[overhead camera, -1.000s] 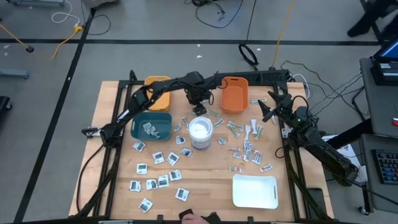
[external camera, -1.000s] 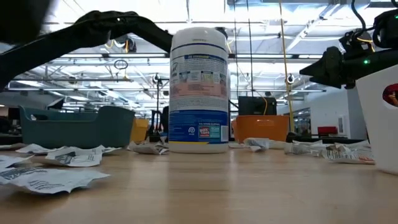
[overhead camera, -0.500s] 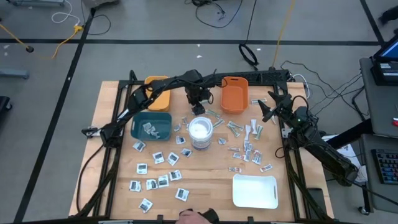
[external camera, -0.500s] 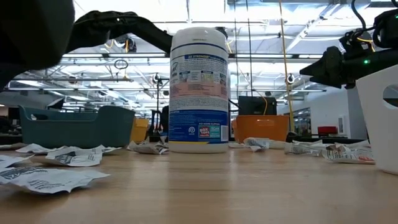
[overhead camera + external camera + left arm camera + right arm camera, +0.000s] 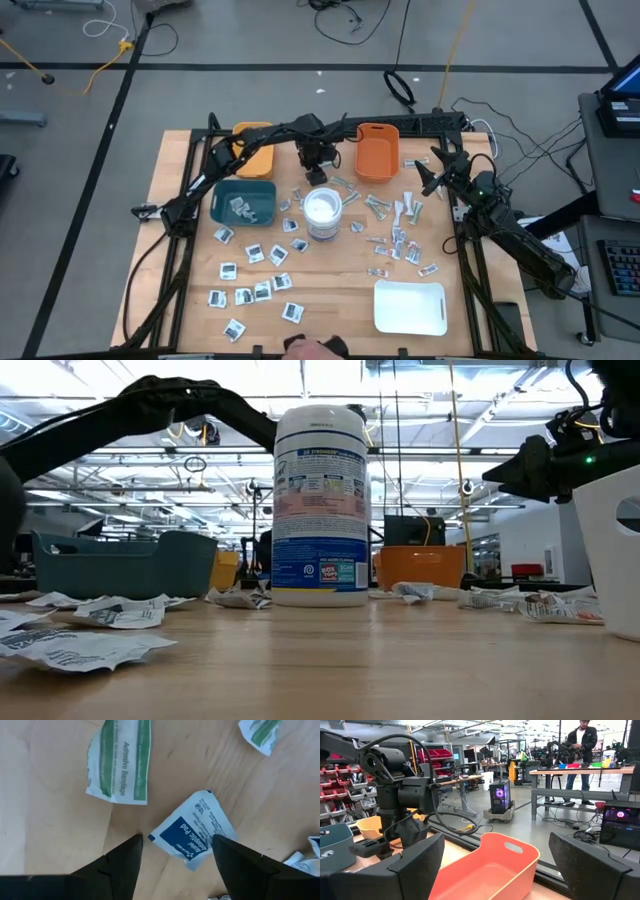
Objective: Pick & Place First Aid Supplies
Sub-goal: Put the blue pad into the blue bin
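Packets of first aid supplies [image 5: 262, 290] lie scattered across our worktop [image 5: 330, 300]. Our left claw [image 5: 175, 851] hovers open and empty over a blue-and-white pad sachet [image 5: 192, 830]; our right claw [image 5: 428, 170] waits wide open near the orange bin [image 5: 376, 152].

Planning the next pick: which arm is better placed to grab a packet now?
Left. Its gripper hangs with open jaws right over a blue-and-white pad packet, while the right gripper waits at the table's edge.

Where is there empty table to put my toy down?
Bare wood lies along the table's left edge, beside the teal bin, and in the near middle, between the packets and the white tray. It is crowded around the wipes tub and right of it, where strips lie scattered.
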### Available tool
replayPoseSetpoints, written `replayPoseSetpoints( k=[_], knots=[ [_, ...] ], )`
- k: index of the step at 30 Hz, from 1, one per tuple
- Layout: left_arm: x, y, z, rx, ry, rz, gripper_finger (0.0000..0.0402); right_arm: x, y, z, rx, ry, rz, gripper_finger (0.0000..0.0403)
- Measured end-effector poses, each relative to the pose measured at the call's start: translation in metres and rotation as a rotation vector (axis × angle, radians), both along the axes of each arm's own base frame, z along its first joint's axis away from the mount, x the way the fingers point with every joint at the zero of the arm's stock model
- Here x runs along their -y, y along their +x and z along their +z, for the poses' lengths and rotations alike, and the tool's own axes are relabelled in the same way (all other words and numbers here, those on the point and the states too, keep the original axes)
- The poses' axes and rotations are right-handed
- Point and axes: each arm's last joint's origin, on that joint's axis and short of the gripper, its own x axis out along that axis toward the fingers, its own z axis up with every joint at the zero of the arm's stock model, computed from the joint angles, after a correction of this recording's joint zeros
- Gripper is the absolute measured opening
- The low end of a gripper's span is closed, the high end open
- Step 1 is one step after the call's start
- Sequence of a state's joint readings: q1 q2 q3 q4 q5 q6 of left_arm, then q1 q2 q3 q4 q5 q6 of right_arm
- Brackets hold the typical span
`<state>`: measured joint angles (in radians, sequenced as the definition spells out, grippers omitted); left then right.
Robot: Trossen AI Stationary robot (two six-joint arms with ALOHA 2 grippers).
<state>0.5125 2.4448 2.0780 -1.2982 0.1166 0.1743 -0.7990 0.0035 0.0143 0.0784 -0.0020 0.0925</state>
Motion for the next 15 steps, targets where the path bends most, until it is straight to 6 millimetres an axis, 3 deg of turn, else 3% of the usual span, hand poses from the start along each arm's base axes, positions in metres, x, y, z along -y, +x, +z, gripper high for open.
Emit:
replayPoseSetpoints(
  k=[3,13,15],
  knots=[
    [-0.002,-0.001,-0.001,-0.004,0.01,0.002,0.0208,0.0,0.0,0.0,0.0,0.0,0.0,0.0357],
    [-0.009,-0.006,0.003,-0.039,0.084,0.008,0.0019,0.0,0.0,0.0,0.0,0.0,0.0,0.0357],
    [-0.011,-0.012,0.009,-0.058,0.089,0.017,0.0008,0.0,0.0,0.0,0.0,0.0,0.0,0.0357]
  ],
)
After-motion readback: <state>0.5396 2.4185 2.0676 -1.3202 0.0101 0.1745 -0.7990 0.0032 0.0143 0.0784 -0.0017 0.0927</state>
